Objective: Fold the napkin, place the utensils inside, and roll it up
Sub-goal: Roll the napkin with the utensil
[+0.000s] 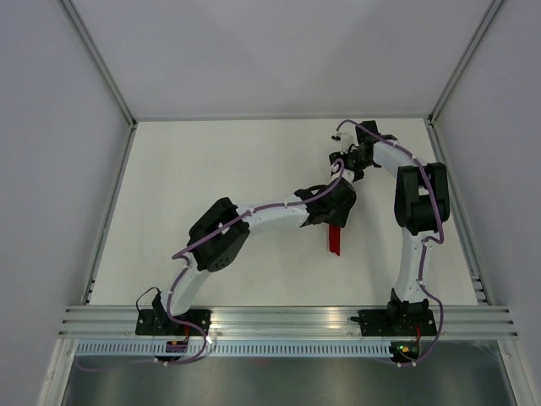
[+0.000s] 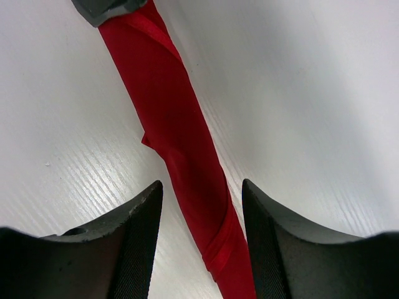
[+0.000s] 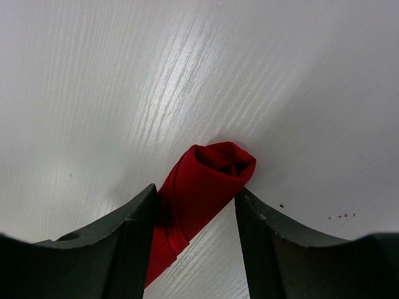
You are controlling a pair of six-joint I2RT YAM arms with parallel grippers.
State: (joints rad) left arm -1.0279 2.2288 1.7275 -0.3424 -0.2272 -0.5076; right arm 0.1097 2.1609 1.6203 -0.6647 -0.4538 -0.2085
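Napkin (image 2: 181, 124) rolled into tight red tube, lying flat on table (image 1: 211, 169), right of centre. Long axis runs roughly near-to-far, near end poking out toward arm bases. Left arm stretched low across table. Left gripper (image 2: 202, 193) straddles tube, jaws apart, slivers of table showing either side, so not squeezing. Right arm elbow-up, bent back over far end. Right gripper (image 3: 194, 193) has tube end between fingers, snug both sides, can't tell if clamped tbh. From above, most of roll hidden under left wrist.

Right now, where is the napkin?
The napkin lies rolled on the table, right of centre from above, between the left fingers, its end between the right fingers.
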